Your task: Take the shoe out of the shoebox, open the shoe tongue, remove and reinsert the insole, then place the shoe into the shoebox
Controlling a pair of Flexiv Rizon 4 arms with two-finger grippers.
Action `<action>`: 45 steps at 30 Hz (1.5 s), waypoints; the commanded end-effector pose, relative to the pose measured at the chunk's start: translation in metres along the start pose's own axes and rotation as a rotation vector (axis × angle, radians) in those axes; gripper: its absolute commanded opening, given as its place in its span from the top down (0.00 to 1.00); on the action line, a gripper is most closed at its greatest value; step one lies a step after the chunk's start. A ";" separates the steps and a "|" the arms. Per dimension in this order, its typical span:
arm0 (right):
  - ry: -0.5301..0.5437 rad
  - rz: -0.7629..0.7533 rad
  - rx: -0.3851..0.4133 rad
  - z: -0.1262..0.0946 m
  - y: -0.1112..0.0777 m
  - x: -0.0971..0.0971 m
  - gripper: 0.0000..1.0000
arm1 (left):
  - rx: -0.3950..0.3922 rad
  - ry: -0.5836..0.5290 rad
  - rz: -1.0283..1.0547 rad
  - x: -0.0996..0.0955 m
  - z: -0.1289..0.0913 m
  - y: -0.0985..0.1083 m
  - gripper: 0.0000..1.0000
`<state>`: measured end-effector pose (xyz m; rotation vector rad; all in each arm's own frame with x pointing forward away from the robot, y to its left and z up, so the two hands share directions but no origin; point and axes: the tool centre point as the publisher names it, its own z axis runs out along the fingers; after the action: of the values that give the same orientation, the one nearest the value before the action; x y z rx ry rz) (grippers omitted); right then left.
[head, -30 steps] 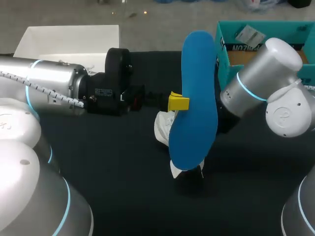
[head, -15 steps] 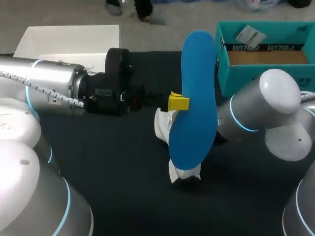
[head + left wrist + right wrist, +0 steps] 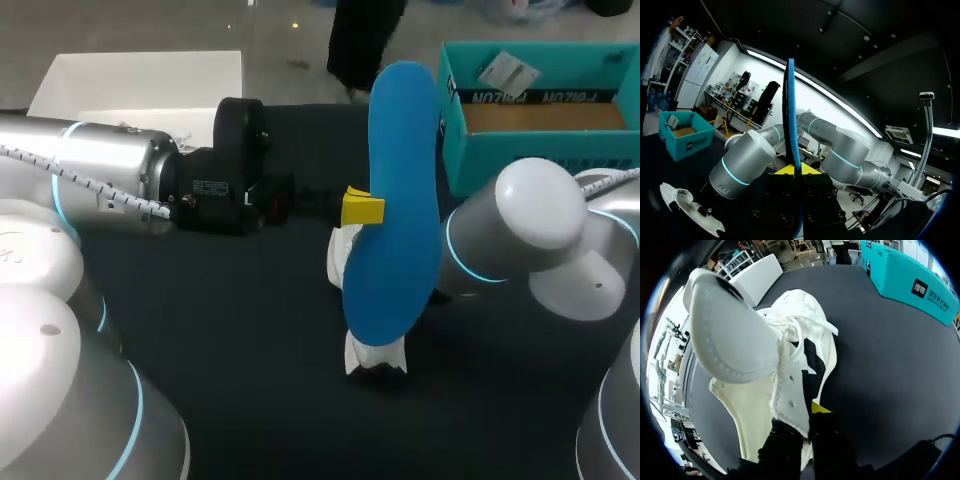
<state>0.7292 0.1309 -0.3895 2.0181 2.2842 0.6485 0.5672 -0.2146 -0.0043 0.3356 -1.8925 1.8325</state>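
Observation:
A long blue insole (image 3: pixel 395 200) stands on edge above mid-table, with my left gripper (image 3: pixel 362 208) shut on its side. The left wrist view shows the insole (image 3: pixel 791 115) edge-on, pinched between the yellow tips of the left gripper (image 3: pixel 792 169). Behind and under the insole, the white shoe (image 3: pixel 372 355) hangs just over the black table. My right arm (image 3: pixel 520 240) holds it from the right, its fingers hidden behind the insole. Seen from the right wrist, my right gripper (image 3: pixel 807 415) is shut on the edge of the shoe (image 3: pixel 805 325) by its opening. The teal shoebox (image 3: pixel 540 100) stands open at the back right.
A white box lid (image 3: pixel 140 85) lies at the back left corner, partly behind my left arm. The black tabletop (image 3: pixel 250 330) spreads out in front of the shoe. The teal shoebox (image 3: pixel 910 280) shows beyond the shoe in the right wrist view.
My right arm has swung lower and turned, shifting the shoe a little to the right and down behind the insole. The left arm and insole have stayed put.

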 end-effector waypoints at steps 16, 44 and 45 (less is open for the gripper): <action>0.070 0.167 0.077 -0.044 0.011 -0.013 0.00 | -0.001 0.000 0.000 -0.001 0.001 -0.001 1.00; 0.423 0.187 0.089 -0.116 0.036 -0.027 0.00 | -0.001 0.000 0.000 -0.001 0.001 -0.001 1.00; 0.423 0.187 0.089 -0.116 0.036 -0.027 0.00 | -0.001 0.000 0.000 -0.001 0.001 -0.001 1.00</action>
<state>0.7361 0.0742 -0.2763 2.3481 2.3887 1.0886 0.5672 -0.2146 -0.0043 0.3357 -1.8925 1.8325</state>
